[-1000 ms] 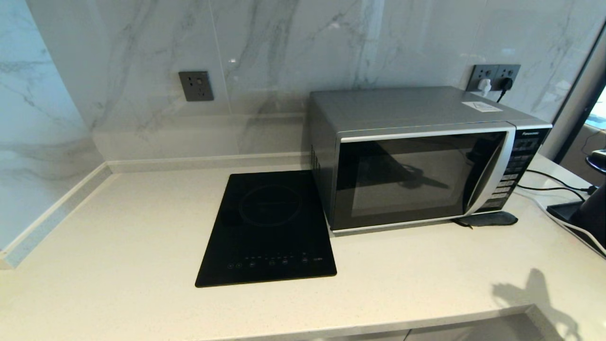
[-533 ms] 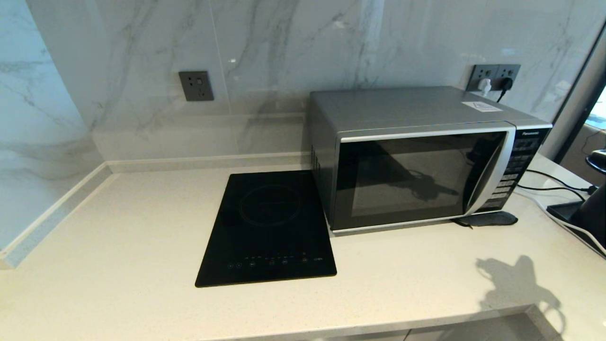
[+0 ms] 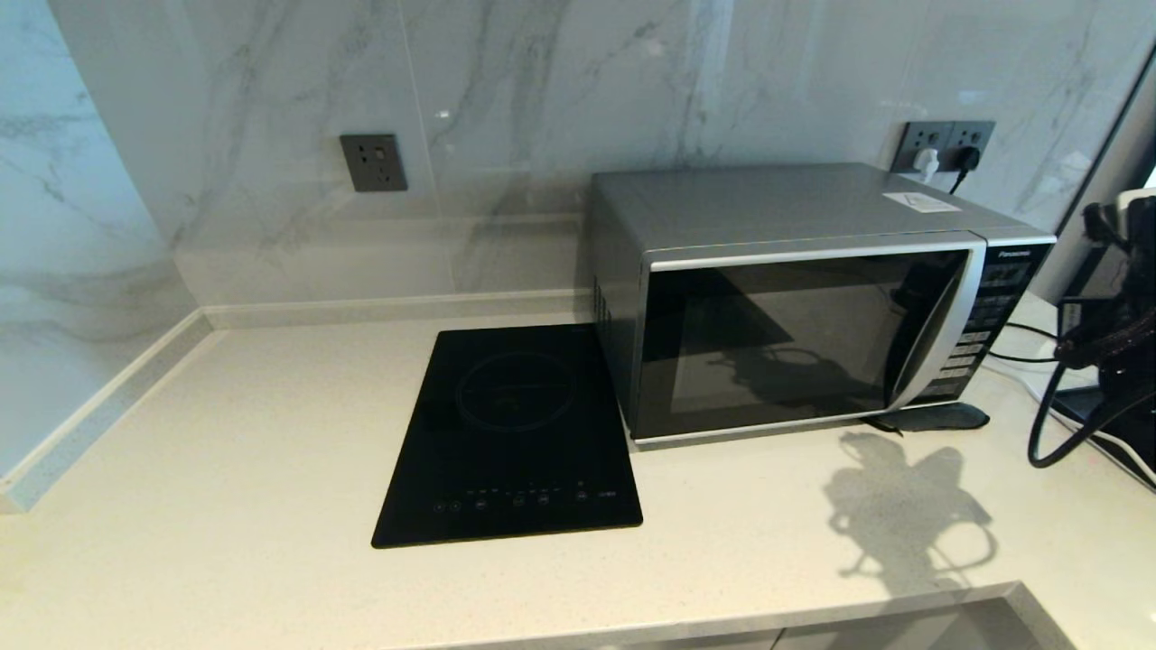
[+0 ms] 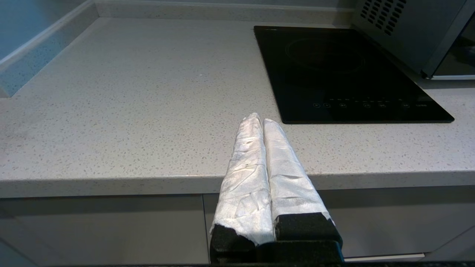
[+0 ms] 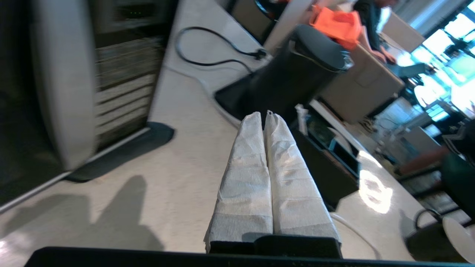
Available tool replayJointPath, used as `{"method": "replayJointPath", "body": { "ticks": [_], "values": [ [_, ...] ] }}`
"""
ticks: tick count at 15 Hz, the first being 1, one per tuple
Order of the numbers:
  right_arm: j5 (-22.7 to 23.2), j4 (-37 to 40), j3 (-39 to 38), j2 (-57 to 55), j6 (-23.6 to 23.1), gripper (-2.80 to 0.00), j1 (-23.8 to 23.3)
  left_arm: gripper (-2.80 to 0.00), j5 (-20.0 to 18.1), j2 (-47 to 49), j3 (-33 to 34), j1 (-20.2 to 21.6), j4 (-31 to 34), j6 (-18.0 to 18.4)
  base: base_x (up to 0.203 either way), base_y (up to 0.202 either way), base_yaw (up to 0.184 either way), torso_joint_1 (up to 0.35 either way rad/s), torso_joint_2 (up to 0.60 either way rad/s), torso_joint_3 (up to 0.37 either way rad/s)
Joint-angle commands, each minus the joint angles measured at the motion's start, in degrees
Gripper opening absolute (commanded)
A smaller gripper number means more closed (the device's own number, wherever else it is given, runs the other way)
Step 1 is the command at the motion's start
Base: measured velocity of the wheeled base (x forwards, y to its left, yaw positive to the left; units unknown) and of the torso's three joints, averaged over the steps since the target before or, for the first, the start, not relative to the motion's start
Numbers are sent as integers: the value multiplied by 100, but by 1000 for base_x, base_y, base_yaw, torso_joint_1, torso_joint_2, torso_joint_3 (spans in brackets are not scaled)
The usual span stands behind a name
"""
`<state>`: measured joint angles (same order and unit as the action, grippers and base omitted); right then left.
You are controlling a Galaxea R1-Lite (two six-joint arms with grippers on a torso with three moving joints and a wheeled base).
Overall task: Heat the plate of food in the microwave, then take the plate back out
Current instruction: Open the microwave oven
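Silver-grey box microwave (image 3: 795,298) with dark glass door closed, plate of food unseen; left gripper (image 4: 262,120) and right gripper (image 5: 264,115) empty, jaws pressed together.

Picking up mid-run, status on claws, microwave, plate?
Both claws shut, empty: left claw low at counter edge, right claw beside microwave. Door closed. Plate not in view. Nothing blocking door.

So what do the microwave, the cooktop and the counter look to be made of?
Microwave: probably painted metal, with a matte silver casing and a dark, reflective glass-like door.
Cooktop: likely black glass, flat and glossy.
Counter: speckled off-white stone or composite with a smooth, low sheen.
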<state>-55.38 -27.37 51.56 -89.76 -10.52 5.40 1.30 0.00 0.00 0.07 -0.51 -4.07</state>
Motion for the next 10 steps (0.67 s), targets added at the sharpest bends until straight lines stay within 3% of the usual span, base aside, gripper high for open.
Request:
{"method": "replayJointPath", "body": {
  "ticks": [1, 5, 10],
  "values": [
    [-86, -15, 112, -417, 149, -280, 543, -280, 2, 9, 0, 1, -2, -6, 0, 0, 0, 0, 0, 0],
    [-186, 1, 368, -883, 762, -280, 942, -280, 2, 9, 0, 1, -2, -6, 0, 0, 0, 0, 0, 0],
    [-623, 3, 763, -1270, 1141, -280, 955, -280, 2, 9, 0, 1, -2, -6, 0, 0, 0, 0, 0, 0]
  ]
}}
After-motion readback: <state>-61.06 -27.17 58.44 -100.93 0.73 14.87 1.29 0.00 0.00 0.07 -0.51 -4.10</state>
